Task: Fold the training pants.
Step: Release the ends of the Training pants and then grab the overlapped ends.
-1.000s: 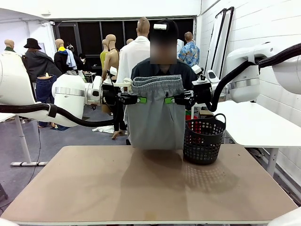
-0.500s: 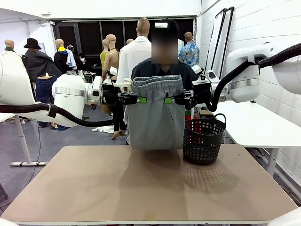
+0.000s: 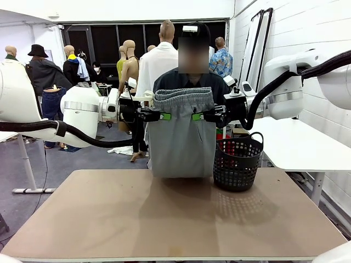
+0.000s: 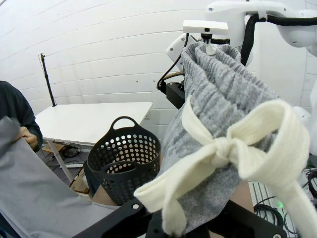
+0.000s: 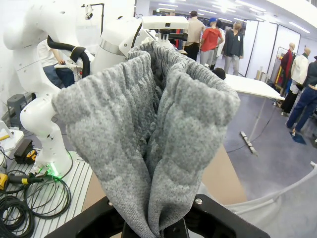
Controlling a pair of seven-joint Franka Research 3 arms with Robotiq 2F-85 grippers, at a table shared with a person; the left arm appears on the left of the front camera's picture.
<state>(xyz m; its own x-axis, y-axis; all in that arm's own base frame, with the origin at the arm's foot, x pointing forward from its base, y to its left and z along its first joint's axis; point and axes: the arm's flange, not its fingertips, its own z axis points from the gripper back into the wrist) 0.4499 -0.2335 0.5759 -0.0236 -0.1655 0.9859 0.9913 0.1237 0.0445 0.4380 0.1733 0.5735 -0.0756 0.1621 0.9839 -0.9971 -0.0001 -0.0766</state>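
The light grey training pants point(image 3: 182, 143) hang in the air over the table's far edge, waistband up. My left gripper point(image 3: 164, 116) is shut on the left side of the waistband, and my right gripper point(image 3: 196, 116) is shut on the right side. In the left wrist view the gathered waistband point(image 4: 218, 94) and its knotted white drawstring point(image 4: 233, 148) rise from my left gripper point(image 4: 193, 224). In the right wrist view the bunched waistband point(image 5: 148, 124) stands up out of my right gripper point(image 5: 153, 227). A person's hand point(image 4: 30, 138) holds more of the grey fabric point(image 4: 29, 191) behind.
A black mesh basket point(image 3: 237, 161) stands on the table's far right corner, close to the hanging pants. The brown table point(image 3: 164, 219) stretches bare toward me. The person stands right behind the pants. A white side table point(image 3: 299, 143) is at the right.
The lower edge of the hanging pants has sagged a touch. Both arms stay where they were, still gripping the waistband.
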